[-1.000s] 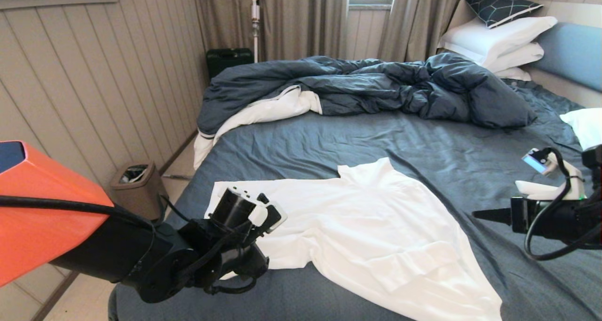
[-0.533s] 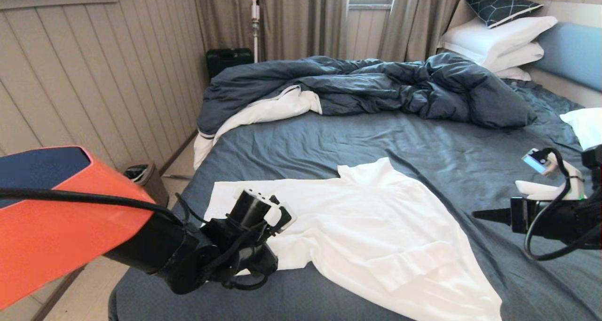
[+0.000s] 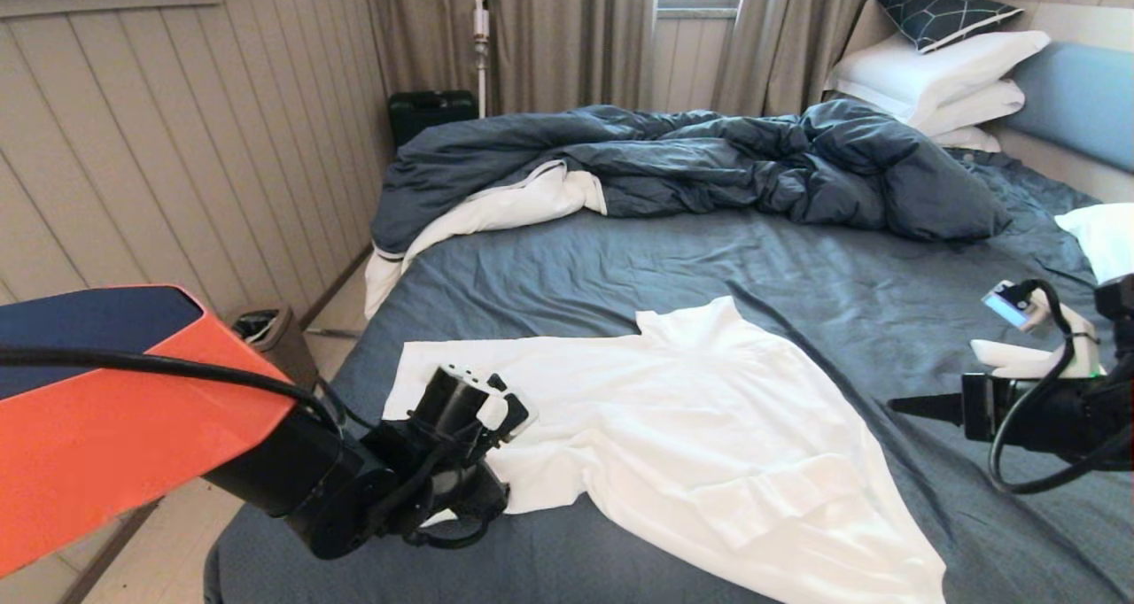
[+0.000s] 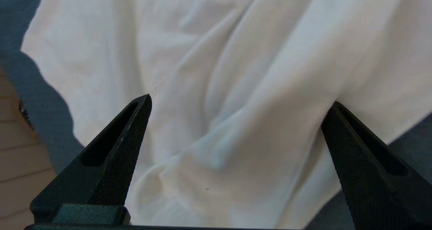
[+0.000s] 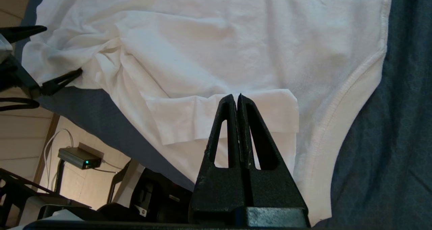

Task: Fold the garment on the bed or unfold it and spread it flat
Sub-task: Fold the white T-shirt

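The white garment (image 3: 709, 427) lies spread on the bed's dark blue sheet (image 3: 797, 267) near the front edge, one sleeve stretched left and a folded flap low on its body. My left gripper (image 4: 240, 100) is open, fingers astride a bunched ridge of the shirt's near-left part (image 4: 236, 54); in the head view the wrist hides its fingers. My right gripper (image 3: 897, 404) is shut and empty, hovering above the sheet to the right of the shirt. In the right wrist view, the right gripper (image 5: 235, 95) points at the folded flap (image 5: 219, 115).
A rumpled dark duvet (image 3: 709, 157) with white lining fills the bed's far part. White pillows (image 3: 939, 73) are stacked at the headboard, another (image 3: 1103, 236) at the right edge. A waste bin (image 3: 266, 329) stands by the panelled wall on the left.
My left arm pushed forward and right over the shirt's left part, then drew back a little and lower. The right arm and the shirt have hardly moved.
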Available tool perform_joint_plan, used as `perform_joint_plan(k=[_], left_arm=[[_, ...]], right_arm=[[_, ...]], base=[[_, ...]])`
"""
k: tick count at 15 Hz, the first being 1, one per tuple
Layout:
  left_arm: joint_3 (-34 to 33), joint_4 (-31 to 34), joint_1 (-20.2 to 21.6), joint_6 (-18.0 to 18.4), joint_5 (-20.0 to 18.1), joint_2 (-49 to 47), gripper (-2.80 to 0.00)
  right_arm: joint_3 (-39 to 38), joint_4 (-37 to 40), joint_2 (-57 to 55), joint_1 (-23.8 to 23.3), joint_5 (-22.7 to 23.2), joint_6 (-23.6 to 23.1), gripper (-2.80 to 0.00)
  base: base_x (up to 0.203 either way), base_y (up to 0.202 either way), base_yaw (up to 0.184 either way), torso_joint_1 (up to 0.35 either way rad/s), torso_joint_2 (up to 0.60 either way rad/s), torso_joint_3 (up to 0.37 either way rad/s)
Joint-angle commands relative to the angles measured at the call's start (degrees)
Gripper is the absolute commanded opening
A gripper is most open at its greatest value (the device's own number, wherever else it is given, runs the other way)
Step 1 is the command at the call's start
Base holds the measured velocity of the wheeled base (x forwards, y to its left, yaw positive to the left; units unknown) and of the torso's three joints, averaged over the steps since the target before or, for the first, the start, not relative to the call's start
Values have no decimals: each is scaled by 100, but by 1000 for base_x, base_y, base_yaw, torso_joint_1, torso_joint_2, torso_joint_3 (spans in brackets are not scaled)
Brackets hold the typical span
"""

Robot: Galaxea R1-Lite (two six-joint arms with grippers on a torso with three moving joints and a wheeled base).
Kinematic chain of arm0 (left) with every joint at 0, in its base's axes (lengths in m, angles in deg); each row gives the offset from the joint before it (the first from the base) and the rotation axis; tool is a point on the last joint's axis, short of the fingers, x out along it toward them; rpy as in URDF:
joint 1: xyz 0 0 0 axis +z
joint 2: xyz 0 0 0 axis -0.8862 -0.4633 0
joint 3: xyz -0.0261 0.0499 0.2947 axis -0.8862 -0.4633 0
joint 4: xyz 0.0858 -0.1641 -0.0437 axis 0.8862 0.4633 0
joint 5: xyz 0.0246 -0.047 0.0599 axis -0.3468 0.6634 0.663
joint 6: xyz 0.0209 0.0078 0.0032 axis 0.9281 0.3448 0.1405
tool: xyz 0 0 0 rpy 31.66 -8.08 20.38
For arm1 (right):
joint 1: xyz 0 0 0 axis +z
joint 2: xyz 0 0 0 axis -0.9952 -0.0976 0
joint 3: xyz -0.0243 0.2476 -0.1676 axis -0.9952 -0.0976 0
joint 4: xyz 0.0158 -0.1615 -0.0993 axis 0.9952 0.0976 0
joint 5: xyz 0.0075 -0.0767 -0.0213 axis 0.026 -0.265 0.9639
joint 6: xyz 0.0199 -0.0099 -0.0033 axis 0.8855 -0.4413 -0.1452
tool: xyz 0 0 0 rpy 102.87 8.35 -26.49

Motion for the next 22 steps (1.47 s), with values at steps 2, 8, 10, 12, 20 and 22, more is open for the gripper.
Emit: perform_joint_plan(k=[2,8,10,12,20,22], left_arm=[[-15,-28,86,18,27,98,0],[148,-56,395,50,18,2,0],[452,-52,530,61,13,-83,0],[810,-12,669,107,10,-205,0],[400,-34,776,196,4,220,0],[312,30,750,194,-10,575,0]], right_arm=[[-27,-8,5,-3,27,-11,-280],[-177,-319,3,6,27,-11,-280],[-177,-334,5,6,27,-11,-280],[-177,-334,5,6,27,-11,-280],[-212,-325,25,23,27,-11,-280],[-265,-333,66,50,27,-19,-280]], base=[[0,0,0,0,0,0],[0,0,0,0,0,0],[0,0,0,0,0,0],[0,0,0,0,0,0],[0,0,0,0,0,0],[0,0,0,0,0,0]])
